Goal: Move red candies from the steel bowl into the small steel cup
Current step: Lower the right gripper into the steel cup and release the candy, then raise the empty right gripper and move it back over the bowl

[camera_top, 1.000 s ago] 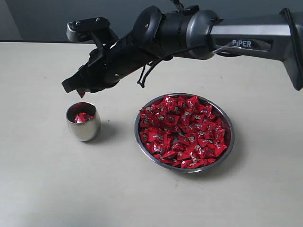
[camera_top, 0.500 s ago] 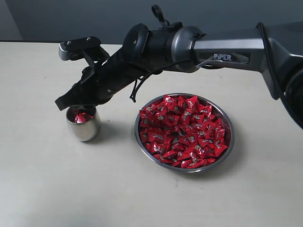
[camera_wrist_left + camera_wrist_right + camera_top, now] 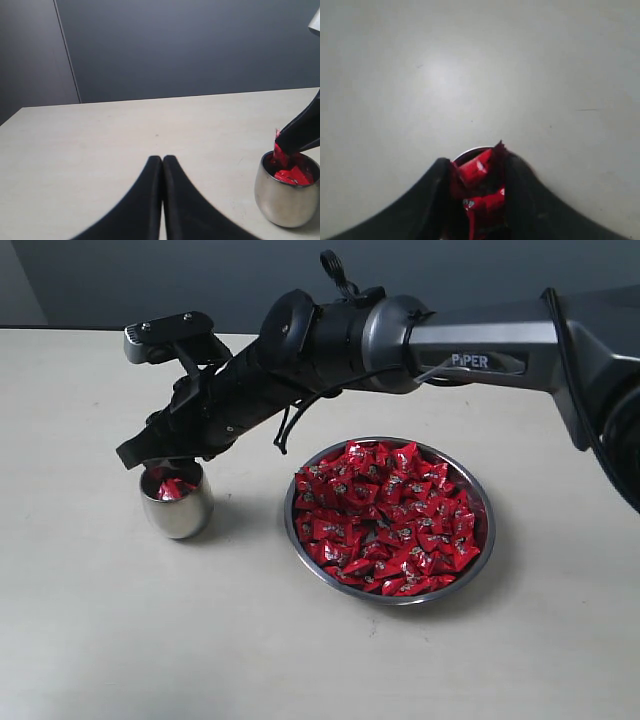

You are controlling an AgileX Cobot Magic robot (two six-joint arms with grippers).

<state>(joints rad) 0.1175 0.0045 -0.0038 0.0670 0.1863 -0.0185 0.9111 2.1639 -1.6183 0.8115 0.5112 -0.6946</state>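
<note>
Red candy point(image 3: 477, 172) sits in right tool point(image 3: 477, 162), grip unclear; exterior view hides it.

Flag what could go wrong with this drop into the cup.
1. The red candy between the right gripper's fingers hangs over the small steel cup's opening; it may bounce out onto the table or cling to a finger.
2. The fingertips hang just above the cup; pulling away sideways could knock it over.
</note>
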